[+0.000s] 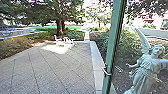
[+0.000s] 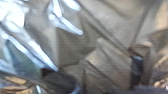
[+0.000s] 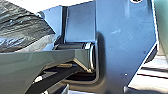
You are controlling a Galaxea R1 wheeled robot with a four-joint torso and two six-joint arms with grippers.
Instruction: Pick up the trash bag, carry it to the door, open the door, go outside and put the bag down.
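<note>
Crinkled, shiny translucent plastic of the trash bag point(image 2: 107, 62) shows very close in the left wrist view, with bright glints on its folds. In the right wrist view, a dark, wrinkled part of the trash bag point(image 3: 22, 27) lies beyond the robot's own plate and bar. A green door edge point(image 1: 113, 42) stands upright in the head view, with a pale handle point(image 1: 107, 71) low on it. Whether either gripper is open or shut on the bag cannot be made out.
A paved yard point(image 1: 50, 67) stretches ahead, bordered by a light kerb point(image 1: 97, 60). White chairs point(image 1: 63, 41) stand farther off near a tree trunk point(image 1: 60, 26). On the right is a pale winged statue point(image 1: 146, 68), with bushes point(image 1: 103, 41) behind the door edge.
</note>
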